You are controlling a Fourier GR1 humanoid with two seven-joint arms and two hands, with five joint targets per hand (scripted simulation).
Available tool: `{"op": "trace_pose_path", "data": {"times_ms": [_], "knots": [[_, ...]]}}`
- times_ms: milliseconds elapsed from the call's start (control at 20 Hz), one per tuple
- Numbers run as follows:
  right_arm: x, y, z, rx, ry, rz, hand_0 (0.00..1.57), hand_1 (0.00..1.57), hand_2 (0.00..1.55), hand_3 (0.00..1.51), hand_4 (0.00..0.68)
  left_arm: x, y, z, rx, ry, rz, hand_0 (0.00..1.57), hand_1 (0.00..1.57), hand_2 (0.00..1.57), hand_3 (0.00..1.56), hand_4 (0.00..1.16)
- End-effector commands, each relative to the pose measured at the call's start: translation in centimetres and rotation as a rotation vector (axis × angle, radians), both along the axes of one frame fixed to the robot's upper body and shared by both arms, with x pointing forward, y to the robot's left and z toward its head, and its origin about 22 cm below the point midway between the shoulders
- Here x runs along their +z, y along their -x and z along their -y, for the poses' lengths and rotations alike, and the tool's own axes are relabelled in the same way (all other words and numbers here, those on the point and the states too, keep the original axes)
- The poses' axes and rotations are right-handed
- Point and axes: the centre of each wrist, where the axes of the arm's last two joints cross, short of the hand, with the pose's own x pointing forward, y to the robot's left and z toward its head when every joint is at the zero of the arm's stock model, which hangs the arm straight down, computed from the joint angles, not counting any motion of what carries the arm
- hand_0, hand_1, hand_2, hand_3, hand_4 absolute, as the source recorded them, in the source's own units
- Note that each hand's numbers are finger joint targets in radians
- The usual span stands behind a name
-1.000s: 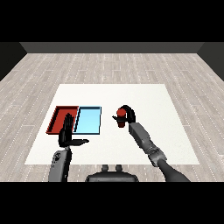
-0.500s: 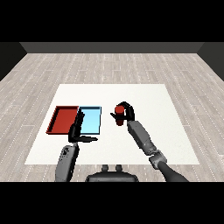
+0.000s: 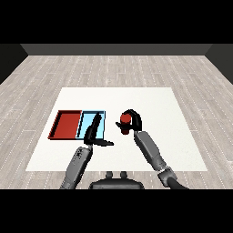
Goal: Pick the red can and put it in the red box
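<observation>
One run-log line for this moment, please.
right hand: shut on red can | left hand: open | red tray: no can inside

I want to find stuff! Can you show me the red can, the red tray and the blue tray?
red can (image 3: 123,119): head view, on its red top, inside the right hand.
red tray (image 3: 67,125): head view, on its bare red floor.
light blue tray (image 3: 87,121): head view, on its bare floor, left of the left hand.

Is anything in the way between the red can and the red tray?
Yes. The light blue tray lies between the red can, held in the right robot hand, and the red tray. The left robot hand reaches over the blue tray.
</observation>
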Motion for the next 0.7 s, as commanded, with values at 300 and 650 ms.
{"op": "trace_pose_path", "data": {"times_ms": [300,650], "knots": [[3.2,3.7,-2.5,0.052,-0.014,0.035,1.39,1.39,1.4,1.39,0.636,-0.8,-0.7,4.1,-0.056,-0.002,-0.026,0.0,0.0,0.0,0.0,0.0],[1.0,4.3,-3.7,0.094,-0.008,0.072,1.4,1.4,1.41,1.4,0.615,0.2,1.0,5.9,-0.074,-0.007,-0.04,0.0,0.0,0.0,0.0,0.0]]}}
